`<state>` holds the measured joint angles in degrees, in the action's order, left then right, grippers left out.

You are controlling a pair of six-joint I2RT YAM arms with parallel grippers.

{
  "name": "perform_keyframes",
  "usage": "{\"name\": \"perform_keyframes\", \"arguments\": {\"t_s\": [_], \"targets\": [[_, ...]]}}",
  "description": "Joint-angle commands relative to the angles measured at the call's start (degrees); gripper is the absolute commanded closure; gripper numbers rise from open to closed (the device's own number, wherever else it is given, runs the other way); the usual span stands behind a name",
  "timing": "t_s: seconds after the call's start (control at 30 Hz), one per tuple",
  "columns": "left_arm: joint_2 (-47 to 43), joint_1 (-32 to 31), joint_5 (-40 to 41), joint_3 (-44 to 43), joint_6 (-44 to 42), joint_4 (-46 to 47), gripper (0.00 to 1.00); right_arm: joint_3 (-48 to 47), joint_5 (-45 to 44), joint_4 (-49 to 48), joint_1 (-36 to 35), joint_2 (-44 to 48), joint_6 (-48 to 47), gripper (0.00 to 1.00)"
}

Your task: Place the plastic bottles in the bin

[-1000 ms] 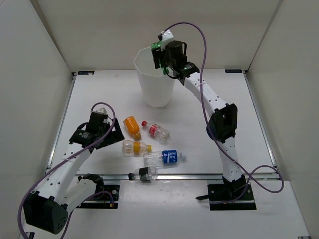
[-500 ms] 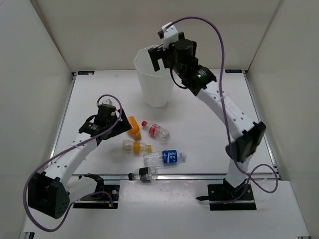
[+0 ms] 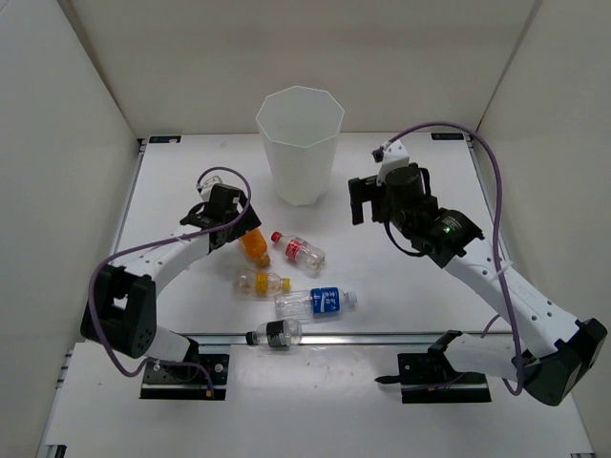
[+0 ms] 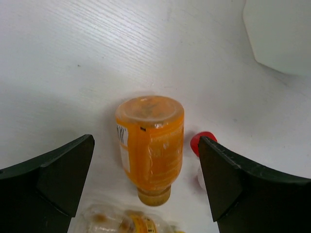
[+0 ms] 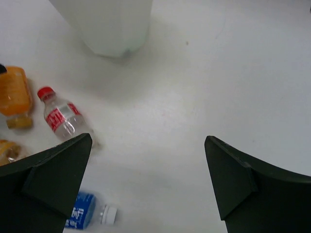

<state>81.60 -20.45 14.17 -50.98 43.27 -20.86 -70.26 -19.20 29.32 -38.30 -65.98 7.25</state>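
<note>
Left tool [image 4: 146,140] spread wide over the orange bottle [image 3: 253,242], right tool [image 5: 148,140] likewise spread, empty, above the table [image 5: 194,73] middle.

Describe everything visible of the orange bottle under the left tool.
The orange bottle is translucent orange plastic with a white label strip and an orange-tan cap. It lies on its side on the table, cap toward the yellow-capped bottle, with the red-capped bottle close beside it. The open left tool straddles it without touching; contact with its neighbours is unclear.
</note>
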Motion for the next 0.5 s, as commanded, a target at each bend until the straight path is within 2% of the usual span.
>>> {"name": "perform_keyframes", "arguments": {"t_s": [0.0,0.13,0.2,0.23,0.27,0.33,0.43,0.47], "targets": [[3.38,0.85,0.77,-3.16,1.12,1.88,0.01,3.10,1.97,2.05,1.82,3.92,6.90,0.01],[4.27,-0.90,0.94,0.26,1.99,5.12,0.03,5.56,3.64,1.88,4.20,6.73,8.65,0.01],[4.88,-1.35,1.82,0.88,2.35,6.18,0.09,6.36,4.61,1.97,4.20,7.09,7.96,0.01],[5.40,-1.09,1.91,0.71,2.26,6.45,0.17,7.15,5.39,1.79,3.33,7.44,7.35,0.00],[6.19,-1.09,1.56,0.62,2.35,7.14,0.19,8.11,5.84,1.01,1.84,7.70,7.00,0.00],[6.81,-0.91,0.95,-0.25,1.65,8.72,0.41,9.87,6.54,0.30,-0.09,7.26,5.95,0.01],[9.01,-0.56,0.07,-3.23,0.16,6.55,0.60,10.14,6.72,1.17,-1.86,6.04,5.41,0.01],[9.36,0.05,-0.02,-4.20,0.41,5.14,0.63,9.97,7.68,1.26,-1.43,6.03,5.24,0.00]]}}
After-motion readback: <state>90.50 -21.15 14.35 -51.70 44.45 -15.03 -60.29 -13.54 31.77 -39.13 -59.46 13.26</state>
